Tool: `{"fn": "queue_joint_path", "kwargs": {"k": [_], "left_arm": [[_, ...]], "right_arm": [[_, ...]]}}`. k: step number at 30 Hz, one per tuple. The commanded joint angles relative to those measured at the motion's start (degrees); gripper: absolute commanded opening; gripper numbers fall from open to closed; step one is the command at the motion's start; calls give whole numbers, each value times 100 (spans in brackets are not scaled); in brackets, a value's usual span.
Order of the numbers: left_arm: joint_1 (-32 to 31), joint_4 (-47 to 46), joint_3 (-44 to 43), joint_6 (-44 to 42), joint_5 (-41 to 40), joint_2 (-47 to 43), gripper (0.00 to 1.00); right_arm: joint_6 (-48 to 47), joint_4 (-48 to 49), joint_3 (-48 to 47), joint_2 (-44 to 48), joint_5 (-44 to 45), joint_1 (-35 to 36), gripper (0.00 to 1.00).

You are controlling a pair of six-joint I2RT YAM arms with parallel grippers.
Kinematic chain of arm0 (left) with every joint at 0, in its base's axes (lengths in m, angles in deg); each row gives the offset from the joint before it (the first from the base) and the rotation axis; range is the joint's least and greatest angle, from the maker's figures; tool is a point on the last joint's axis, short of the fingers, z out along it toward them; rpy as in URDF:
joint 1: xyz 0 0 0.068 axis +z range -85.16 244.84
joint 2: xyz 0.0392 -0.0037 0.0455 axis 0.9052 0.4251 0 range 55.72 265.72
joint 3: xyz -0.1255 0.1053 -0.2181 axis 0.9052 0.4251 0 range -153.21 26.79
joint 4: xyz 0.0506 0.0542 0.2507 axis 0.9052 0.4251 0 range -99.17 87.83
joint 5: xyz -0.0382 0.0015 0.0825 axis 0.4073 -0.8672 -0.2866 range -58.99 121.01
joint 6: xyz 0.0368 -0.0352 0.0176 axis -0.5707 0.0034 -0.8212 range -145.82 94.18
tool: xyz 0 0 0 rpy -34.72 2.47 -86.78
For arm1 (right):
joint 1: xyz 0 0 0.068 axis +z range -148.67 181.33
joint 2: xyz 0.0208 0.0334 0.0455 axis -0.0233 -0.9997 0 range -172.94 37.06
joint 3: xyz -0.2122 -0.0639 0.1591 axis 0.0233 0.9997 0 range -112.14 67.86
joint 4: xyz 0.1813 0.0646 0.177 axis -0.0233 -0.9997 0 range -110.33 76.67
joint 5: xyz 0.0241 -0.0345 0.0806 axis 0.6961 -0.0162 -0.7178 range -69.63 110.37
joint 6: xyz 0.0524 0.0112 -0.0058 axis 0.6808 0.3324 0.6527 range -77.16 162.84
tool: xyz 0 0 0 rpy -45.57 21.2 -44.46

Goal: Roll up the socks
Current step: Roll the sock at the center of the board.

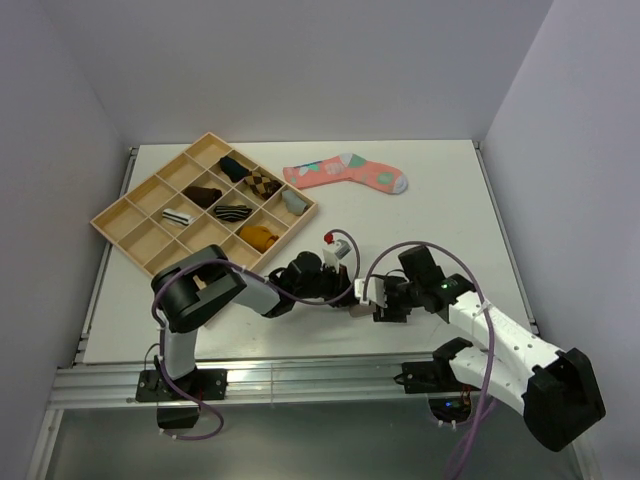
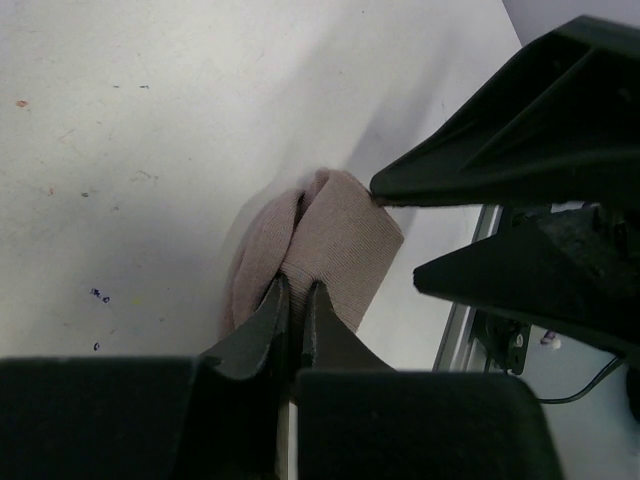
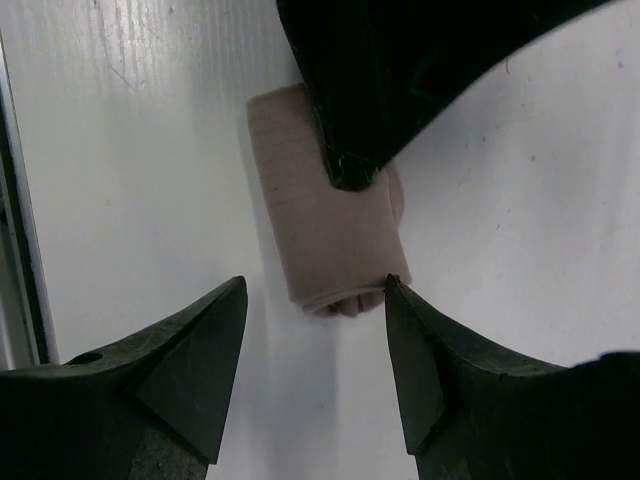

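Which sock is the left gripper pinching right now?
The taupe rolled sock, its fabric caught in the left gripper. The coral-pink sock lies flat and untouched farther back, and the remaining socks sit in compartments of the wooden tray.

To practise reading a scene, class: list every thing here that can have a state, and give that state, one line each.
taupe sock: rolled up, on the table.
left end effector: shut on the taupe sock.
right end effector: open, jaws astride the roll's end.
coral-pink sock: unrolled, flat on the table.
wooden tray: some compartments hold rolled socks, others empty.
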Motion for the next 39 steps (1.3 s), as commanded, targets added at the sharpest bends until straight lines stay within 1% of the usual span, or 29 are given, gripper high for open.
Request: {"fn": "queue_joint_path", "kwargs": {"k": [1, 7, 18, 23, 24, 29, 33, 35, 36, 38, 39], "left_arm": [[-4, 1316, 209, -128, 154, 512, 0], [136, 1263, 201, -93, 452, 609, 0], [409, 1087, 86, 127, 1103, 802, 0], [523, 1157, -54, 408, 1340, 811, 0], [558, 1183, -72, 469, 1419, 794, 0], [664, 1201, -195, 961, 1630, 776, 0], [699, 1166, -283, 1470, 1789, 846, 1], [743, 1288, -388, 1621, 1833, 864, 2], [752, 1315, -414, 1787, 1833, 855, 3], [769, 1272, -441, 1972, 1798, 811, 6], [778, 1289, -441, 2208, 1745, 741, 8]], "right_arm": [[91, 649, 125, 26, 365, 387, 65], [73, 965, 230, -228, 708, 669, 65], [3, 1159, 230, -976, 998, 836, 64], [12, 1002, -15, -1389, 1164, 871, 62], [12, 940, -85, -1468, 1182, 880, 60], [82, 773, -288, -1784, 1200, 889, 58], [153, 563, -446, -2004, 1148, 898, 52], [214, 483, -543, -2049, 1112, 898, 46], [232, 344, -595, -2066, 1095, 898, 45], [284, 193, -771, -2198, 1033, 898, 42], [311, 88, -815, -2242, 1007, 898, 34]]}}
